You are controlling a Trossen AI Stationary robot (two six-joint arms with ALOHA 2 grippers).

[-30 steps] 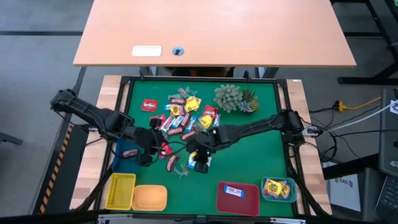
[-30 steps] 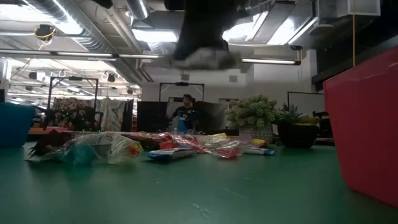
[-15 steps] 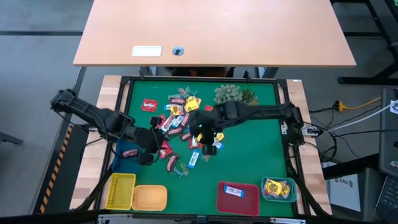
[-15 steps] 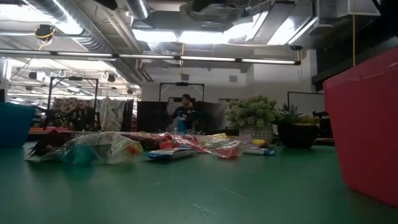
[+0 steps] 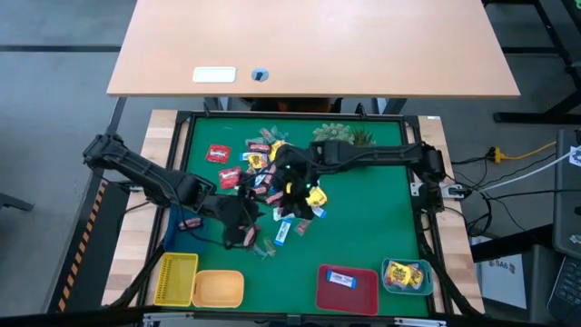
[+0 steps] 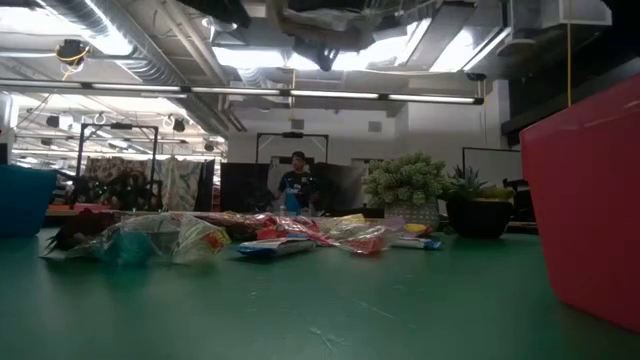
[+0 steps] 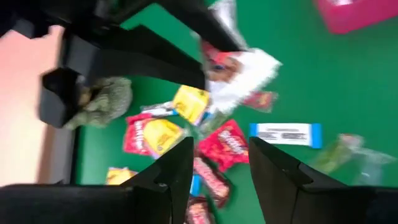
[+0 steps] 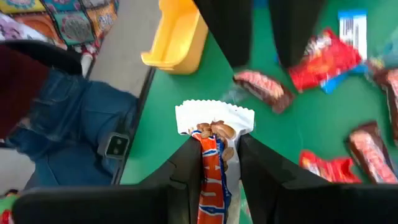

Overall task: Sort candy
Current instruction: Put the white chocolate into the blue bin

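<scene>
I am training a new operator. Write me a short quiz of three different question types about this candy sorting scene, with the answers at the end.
1. True or false: the right gripper is shut on a candy with a white, orange and blue wrapper.
2. Multiple choice: what lies in the red tray at the table's near edge? A) a yellow candy B) a blue-and-white candy C) nothing
3. Short answer: are the fingers of the left gripper holding a candy?

Key
1. True. The wrapper sticks out between its two fingers.
2. B.
3. No. The fingers stand apart with nothing between them, above the loose candy pile.
</scene>
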